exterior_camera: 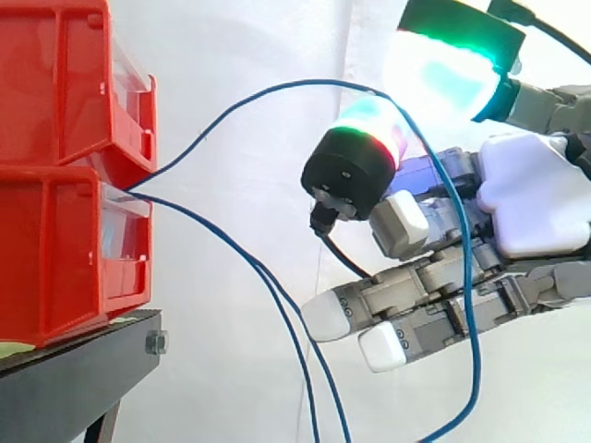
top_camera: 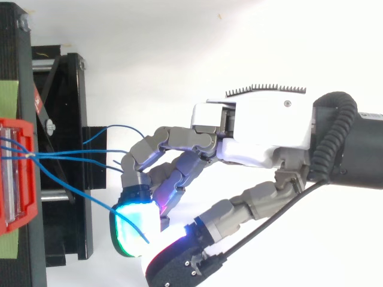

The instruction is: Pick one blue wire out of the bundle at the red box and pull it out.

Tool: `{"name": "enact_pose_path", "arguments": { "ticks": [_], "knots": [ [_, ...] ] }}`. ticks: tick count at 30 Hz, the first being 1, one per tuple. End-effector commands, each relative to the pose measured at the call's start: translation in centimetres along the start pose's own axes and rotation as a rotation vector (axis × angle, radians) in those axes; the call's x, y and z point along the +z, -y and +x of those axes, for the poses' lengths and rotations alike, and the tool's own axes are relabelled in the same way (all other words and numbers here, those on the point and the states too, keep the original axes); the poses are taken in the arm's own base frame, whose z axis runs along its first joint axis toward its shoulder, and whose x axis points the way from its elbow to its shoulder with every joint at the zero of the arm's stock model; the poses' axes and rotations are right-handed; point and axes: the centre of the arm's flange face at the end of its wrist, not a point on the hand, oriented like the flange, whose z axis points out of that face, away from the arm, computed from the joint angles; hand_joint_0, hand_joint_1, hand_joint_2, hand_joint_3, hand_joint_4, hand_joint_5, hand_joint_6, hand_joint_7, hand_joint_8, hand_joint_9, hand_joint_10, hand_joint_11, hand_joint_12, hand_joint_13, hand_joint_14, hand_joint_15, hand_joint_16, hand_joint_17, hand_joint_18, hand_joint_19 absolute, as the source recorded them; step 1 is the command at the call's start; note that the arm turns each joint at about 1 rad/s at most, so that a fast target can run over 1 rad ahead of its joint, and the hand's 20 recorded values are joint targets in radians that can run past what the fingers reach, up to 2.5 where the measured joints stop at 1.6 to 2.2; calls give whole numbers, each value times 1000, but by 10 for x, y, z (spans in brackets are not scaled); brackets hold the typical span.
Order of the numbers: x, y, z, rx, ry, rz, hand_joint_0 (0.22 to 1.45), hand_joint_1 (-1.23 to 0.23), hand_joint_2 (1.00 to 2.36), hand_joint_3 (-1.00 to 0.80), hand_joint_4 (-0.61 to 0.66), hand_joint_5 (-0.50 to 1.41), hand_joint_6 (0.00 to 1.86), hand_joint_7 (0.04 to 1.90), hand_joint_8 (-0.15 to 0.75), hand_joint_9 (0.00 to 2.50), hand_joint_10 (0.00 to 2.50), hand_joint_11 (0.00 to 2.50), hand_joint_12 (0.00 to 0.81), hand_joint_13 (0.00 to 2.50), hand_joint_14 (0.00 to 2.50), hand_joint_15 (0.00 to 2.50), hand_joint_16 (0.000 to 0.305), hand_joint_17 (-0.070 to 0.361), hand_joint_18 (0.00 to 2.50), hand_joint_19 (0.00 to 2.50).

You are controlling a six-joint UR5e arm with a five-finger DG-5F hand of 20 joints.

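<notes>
Two red bins are sitting stacked, upper (exterior_camera: 55, 83) on lower (exterior_camera: 55, 258), at the edge of the black stand (exterior_camera: 83, 365) that faces the hand, white curtain (exterior_camera: 259, 37) hanging behind. A bundle of blue wires (exterior_camera: 137, 191) is coming out at the front of the bins, where the two meet, and fanning toward the hand. The hand (exterior_camera: 536, 198) is reaching in from the right in the side view, fingers curled, well apart from the bins. It is pinching one blue wire (exterior_camera: 277, 89) between a glowing green-cyan fingertip pad (exterior_camera: 443, 78) and the thumb pad (exterior_camera: 369, 125). That wire is arcing up and over from the bins to the pinch, then trailing down across the lower fingers in a slack loop. The other blue wires (exterior_camera: 282, 300) are hanging loose below the stand's edge. In the top view the pinched wire is ending against the glowing pad (top_camera: 134, 230).
</notes>
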Motion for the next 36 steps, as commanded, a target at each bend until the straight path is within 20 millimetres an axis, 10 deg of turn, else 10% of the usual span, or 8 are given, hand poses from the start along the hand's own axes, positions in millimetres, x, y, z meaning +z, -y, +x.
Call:
{"name": "enact_pose_path", "arguments": {
  "ticks": [1, 22, 36],
  "knots": [
    [1, 0, 0, 1, -1, -4, 562, -691, 1007, -315, 186, -106, 912, 1061, 405, 984, 13, 666, 483, 545, 8, 301, 63, 142, 445, 364],
    [2, -2, 1, 2, -3, -20, 526, -763, 1100, -134, 26, -58, 885, 1123, 386, 1212, 11, 610, 529, 747, 8, 358, 73, 164, 660, 366],
    [2, -2, 1, 2, -1, -19, 553, -693, 1004, -166, 147, -59, 876, 1216, 419, 1199, 13, 773, 524, 725, 9, 397, 70, 158, 626, 382]
  ]
}}
